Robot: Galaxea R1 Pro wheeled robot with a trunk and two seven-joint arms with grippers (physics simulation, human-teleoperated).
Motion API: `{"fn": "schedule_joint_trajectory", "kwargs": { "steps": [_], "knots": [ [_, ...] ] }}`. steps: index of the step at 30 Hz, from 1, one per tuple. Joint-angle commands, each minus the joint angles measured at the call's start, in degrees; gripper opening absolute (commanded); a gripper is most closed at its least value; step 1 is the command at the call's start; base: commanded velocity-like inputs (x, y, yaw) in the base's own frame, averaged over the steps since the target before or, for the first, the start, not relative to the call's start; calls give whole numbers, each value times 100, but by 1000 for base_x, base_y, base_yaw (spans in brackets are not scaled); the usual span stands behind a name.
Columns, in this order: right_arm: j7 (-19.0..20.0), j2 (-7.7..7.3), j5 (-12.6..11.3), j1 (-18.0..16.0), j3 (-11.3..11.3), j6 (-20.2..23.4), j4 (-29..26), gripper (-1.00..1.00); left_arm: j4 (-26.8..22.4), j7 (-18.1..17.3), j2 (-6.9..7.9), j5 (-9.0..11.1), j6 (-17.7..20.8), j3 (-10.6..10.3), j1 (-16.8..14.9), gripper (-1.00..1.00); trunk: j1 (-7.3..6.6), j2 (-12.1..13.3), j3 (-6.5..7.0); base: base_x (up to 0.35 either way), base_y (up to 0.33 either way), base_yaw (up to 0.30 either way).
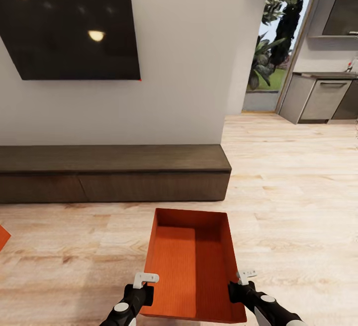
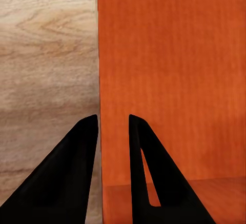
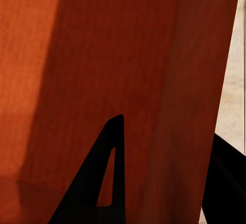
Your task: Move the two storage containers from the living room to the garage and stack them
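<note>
Straddled at both long rims by the left gripper (image 1: 146,280) and right gripper (image 1: 245,276), jaws not visibly clamped, the lower-centre storage container (image 1: 191,266) is judged light, stiff and thin-walled.

Orange-red lidless storage container (image 1: 191,266), rectangular, thin-walled and slightly tapered, upright and empty on the pale wood-plank living-room floor (image 1: 298,206), near the long dark cabinet (image 1: 114,172); second orange-red corner (image 1: 3,236) at picture's left edge.
</note>
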Motion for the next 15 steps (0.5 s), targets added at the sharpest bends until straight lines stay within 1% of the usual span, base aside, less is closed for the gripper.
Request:
{"fn": "schedule_joint_trajectory", "kwargs": {
  "steps": [1, 5, 15],
  "knots": [
    [-17, 3, -1, 0, 94, -101, -9, -100, -2, 94, -26, 52, 29, 16, -4, -100, -1, -2, -5, 0, 0, -192],
    [-17, 4, -5, 0, 93, -101, -4, -100, -6, 94, -19, 52, 22, 18, -4, -100, -1, -2, -5, 0, 0, -241],
    [-17, -2, -10, 0, 92, -101, -6, -100, -11, 94, -24, 52, 21, 18, -4, -100, -1, -2, 9, 0, 0, -279]
  ]
}}
